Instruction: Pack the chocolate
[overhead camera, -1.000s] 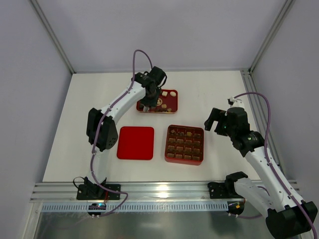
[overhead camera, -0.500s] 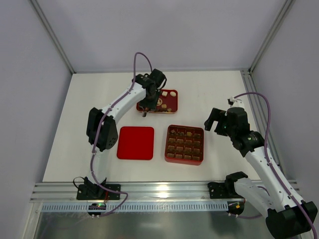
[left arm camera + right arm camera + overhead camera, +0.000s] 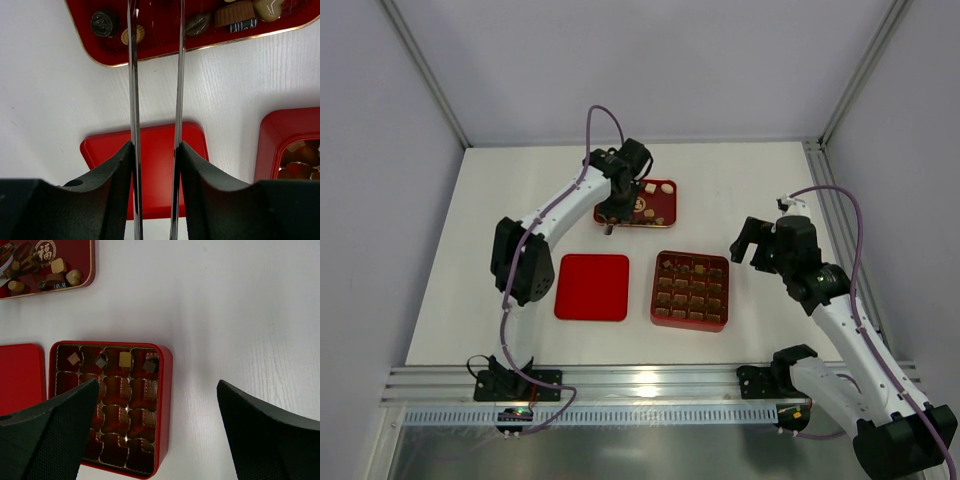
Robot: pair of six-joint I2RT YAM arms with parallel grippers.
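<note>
Loose chocolate pieces (image 3: 104, 22), dark, tan and cream, lie in a small red tray (image 3: 660, 190) at the back of the table. The red gridded box (image 3: 690, 290) holds a few pieces in its far row (image 3: 125, 359). My left gripper (image 3: 612, 212) is shut on metal tweezers (image 3: 132, 75) and hangs over the tray's near left edge. The tweezer blades stand apart with nothing visible between them, and their tips run out of the left wrist view. My right gripper (image 3: 742, 243) is open and empty, above the table to the right of the box.
The flat red lid (image 3: 592, 287) lies left of the box and also shows in the left wrist view (image 3: 155, 165). The box rim (image 3: 270, 130) shows at the right edge of the left wrist view. Grey walls and metal frame posts enclose the table.
My left gripper has shifted slightly from over the tray toward its near left edge. The right arm has not moved.
</note>
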